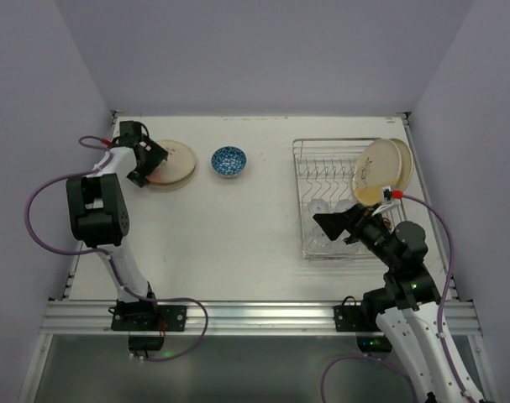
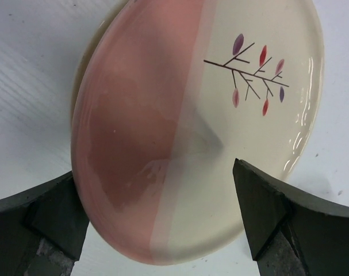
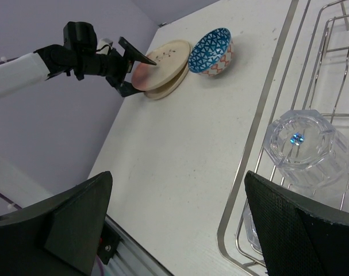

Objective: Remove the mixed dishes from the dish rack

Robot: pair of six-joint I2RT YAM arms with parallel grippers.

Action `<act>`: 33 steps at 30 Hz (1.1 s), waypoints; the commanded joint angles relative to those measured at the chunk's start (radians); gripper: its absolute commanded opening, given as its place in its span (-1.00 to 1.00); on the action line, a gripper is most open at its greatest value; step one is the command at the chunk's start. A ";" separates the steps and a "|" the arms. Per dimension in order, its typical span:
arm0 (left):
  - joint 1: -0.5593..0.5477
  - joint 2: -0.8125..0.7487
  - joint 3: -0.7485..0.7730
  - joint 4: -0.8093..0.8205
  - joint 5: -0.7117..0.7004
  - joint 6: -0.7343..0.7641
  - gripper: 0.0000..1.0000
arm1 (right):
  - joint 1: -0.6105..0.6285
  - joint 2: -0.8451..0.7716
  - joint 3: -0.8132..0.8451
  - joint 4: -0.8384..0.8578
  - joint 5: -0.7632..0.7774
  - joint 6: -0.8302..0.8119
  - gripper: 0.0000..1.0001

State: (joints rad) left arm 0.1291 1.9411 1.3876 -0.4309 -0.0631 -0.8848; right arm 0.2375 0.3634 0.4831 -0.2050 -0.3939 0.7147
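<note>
- The stacked plates (image 1: 177,164) are laid on the counter (image 1: 238,235) at far left; they are judged stiff, glazed, slippery and breakable, best taken by the rim.
- The left gripper (image 1: 151,165) is spread wide at their edge, with nothing grasped.
- The blue bowl (image 1: 228,160) is set just beside them.
- In the dish rack (image 1: 339,140), two upright plates (image 1: 381,172) and fragile clear glasses (image 3: 306,149) are held.
- The right gripper (image 1: 328,225) is spread open, empty, near the glasses.

Left arm (image 1: 95,210) reaching from its near base to the far left, elbow folded high, left end effector (image 1: 151,164) angled downward, jaws spread wide, right arm (image 1: 402,250) bent at the near right, wrist turned leftward, right end effector (image 1: 334,225) jaws equally wide apart
</note>
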 commanded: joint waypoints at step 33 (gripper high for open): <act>-0.082 -0.835 -0.146 -0.195 0.019 0.395 1.00 | -0.020 0.457 0.506 -0.356 0.757 -0.441 0.98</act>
State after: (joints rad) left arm 0.0723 1.1908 1.3457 -0.6399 -0.0914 -0.6308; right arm 0.2337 0.7025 0.8936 -0.4595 0.1116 0.4164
